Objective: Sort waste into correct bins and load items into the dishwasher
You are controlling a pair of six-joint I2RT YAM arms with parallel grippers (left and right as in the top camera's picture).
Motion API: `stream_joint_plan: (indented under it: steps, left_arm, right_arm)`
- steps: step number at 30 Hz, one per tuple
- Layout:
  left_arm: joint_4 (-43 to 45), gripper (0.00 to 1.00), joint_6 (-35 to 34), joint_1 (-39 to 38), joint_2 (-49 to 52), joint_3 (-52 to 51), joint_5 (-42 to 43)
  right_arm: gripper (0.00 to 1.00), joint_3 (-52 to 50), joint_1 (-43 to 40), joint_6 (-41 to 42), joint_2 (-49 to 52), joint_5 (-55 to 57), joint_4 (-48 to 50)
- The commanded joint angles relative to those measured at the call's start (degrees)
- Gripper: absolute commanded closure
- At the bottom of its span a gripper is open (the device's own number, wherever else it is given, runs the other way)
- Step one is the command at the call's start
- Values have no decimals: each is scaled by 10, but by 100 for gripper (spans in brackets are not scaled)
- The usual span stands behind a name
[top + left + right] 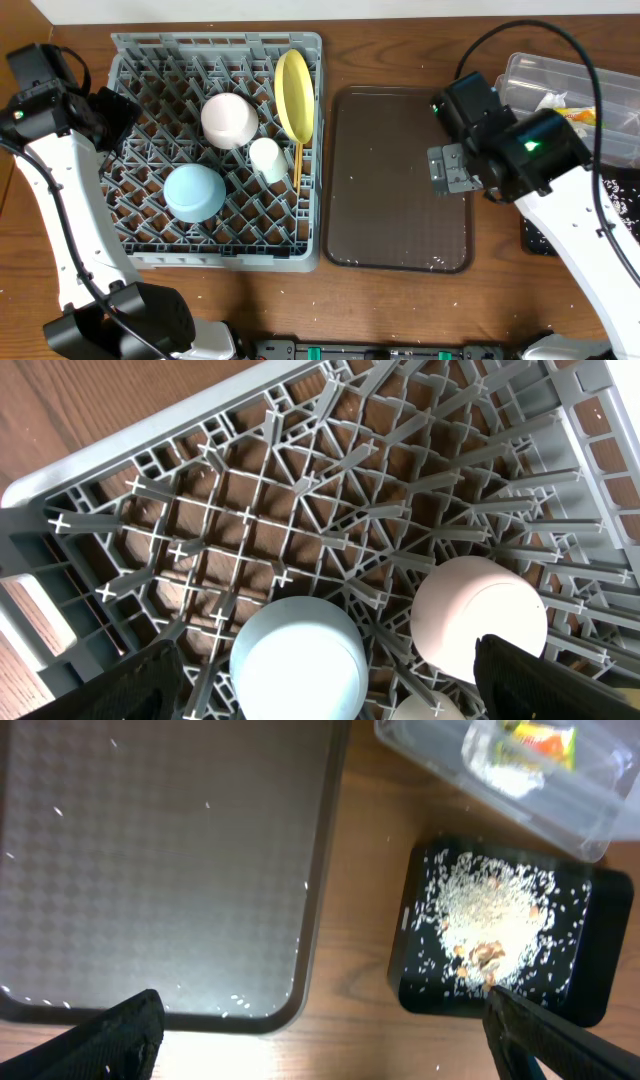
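Scene: two robot arms over a wooden worktop [400, 310], with sorting that looks almost complete.
Left tool [340, 690]: open wide and empty, hanging above the grey dish rack [140, 250].
Light blue bowl [297, 660]: directly beneath the left tool, between its fingers, upside down on the pegs, probably so it can drain.
Pale pink bowl [480, 615]: beneath and towards the left tool's right finger, also upside down.
Yellow plate [294, 95]: standing on edge at the rack's far side from the left tool, propped by pegs.
White cup [267, 160] and chopsticks [299, 165]: in the rack just below the plate, well away from the left tool.
Right tool [330, 1040]: open wide, holding nothing, above the gap between the brown serving tray [150, 870] and the black tray [415, 980].
Food crumbs [490, 910]: heaped in the black tray, ahead and right of the right tool, kept apart from dry waste.
Clear tub [590, 835]: farther ahead and right, holding the wrapper [540, 745] and white tissue [500, 770].
Leftover: a few crumbs lie on the serving tray and worktop.
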Motion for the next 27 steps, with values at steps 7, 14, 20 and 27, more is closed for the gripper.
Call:
stream_joint_plan:
  steps: [7,14,20,27]
  left_arm:
    - [-2,7,-5,1,1,0,-3]
    - [-2,7,-5,1,1,0,-3]
    - [-2,6,-5,1,1,0,-3]
    - [-2,6,-5,1,1,0,-3]
  right_arm:
    - [1,-19,4,16,-2,-76,-24]
    - [1,-20,3,12,-2,-100,-12]
    - [1,-70,3,-116,-26,-101,86]
    - [1,-290,-12,-154,-155,-101,324]
